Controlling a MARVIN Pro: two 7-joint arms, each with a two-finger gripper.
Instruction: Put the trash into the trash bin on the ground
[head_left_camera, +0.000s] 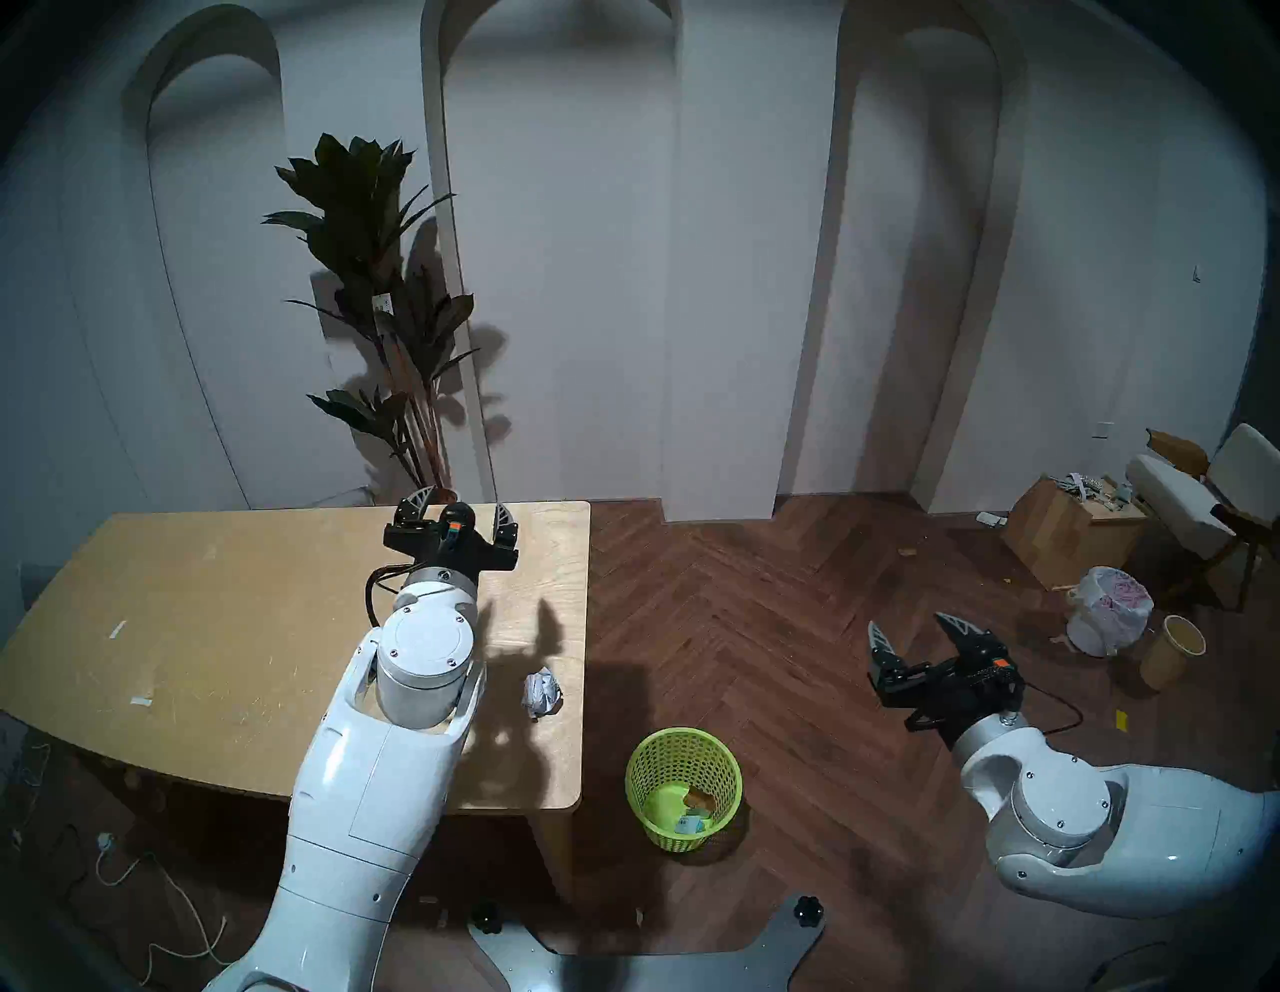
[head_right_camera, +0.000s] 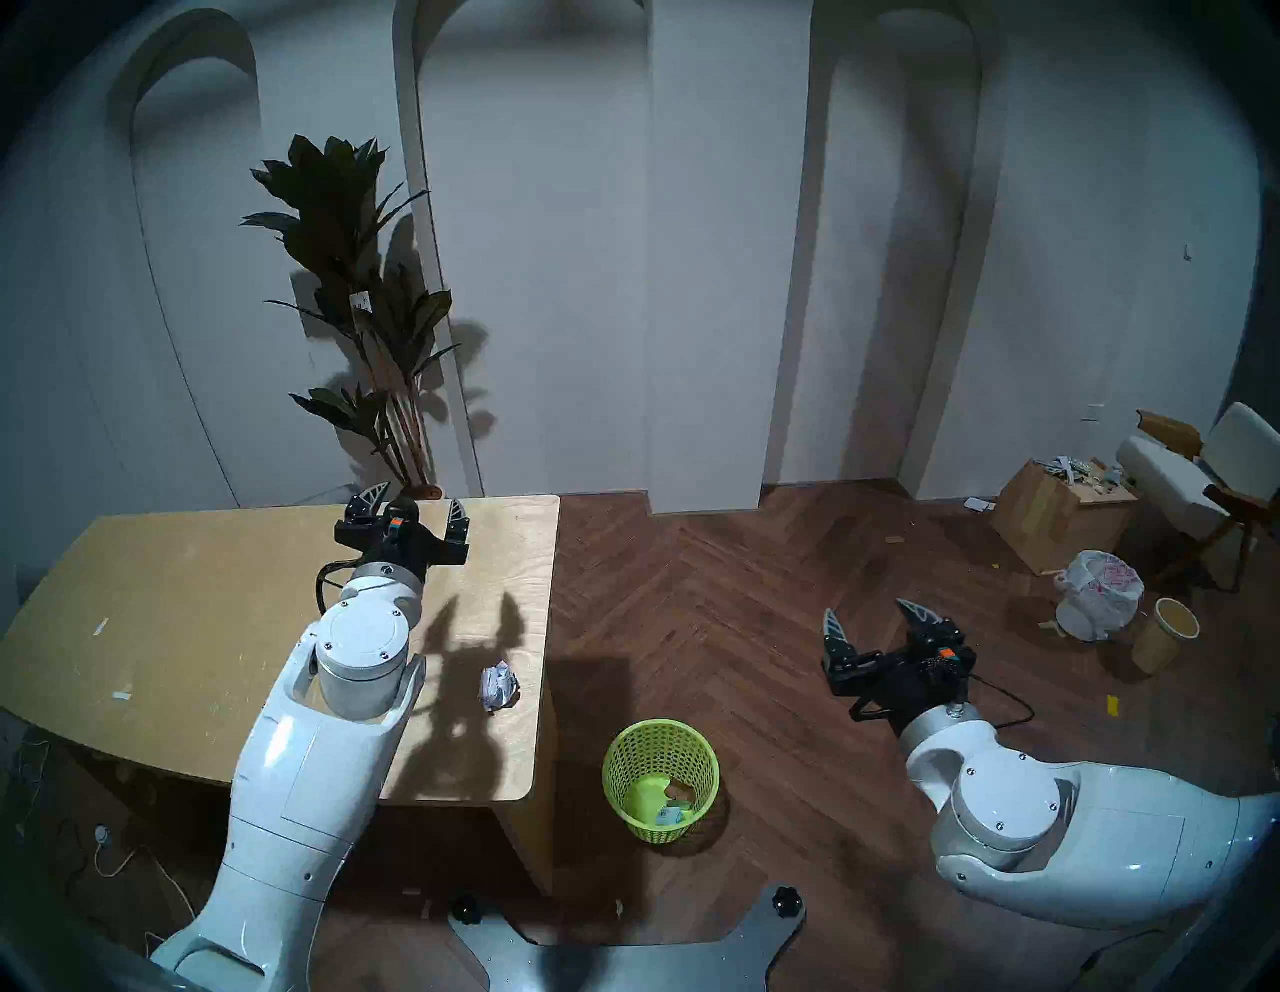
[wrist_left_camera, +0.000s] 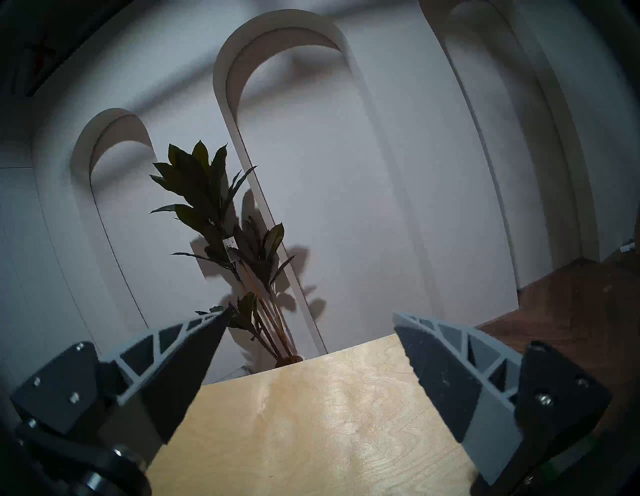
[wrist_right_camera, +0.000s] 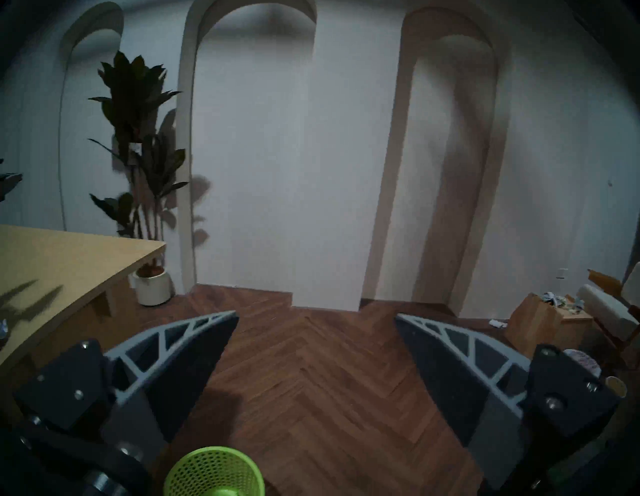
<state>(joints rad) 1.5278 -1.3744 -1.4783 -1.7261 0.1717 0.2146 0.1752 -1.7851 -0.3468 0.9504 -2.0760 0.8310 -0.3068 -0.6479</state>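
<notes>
Both grippers, left (head_left_camera: 460, 516) and right (head_left_camera: 913, 629), spread and empty; paper ball (head_left_camera: 541, 693) near table (head_left_camera: 208, 623) edge, liable to roll off, missing green bin (head_left_camera: 683, 786).

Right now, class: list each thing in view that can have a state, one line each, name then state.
Left pincer: open, empty, above the table.
Right pincer: open, empty, over the floor.
Crumpled paper ball: lying on the table, untouched.
Green mesh bin: upright on the floor, holding cardboard and blue-white scraps.
White bagged bin: upright.
</notes>
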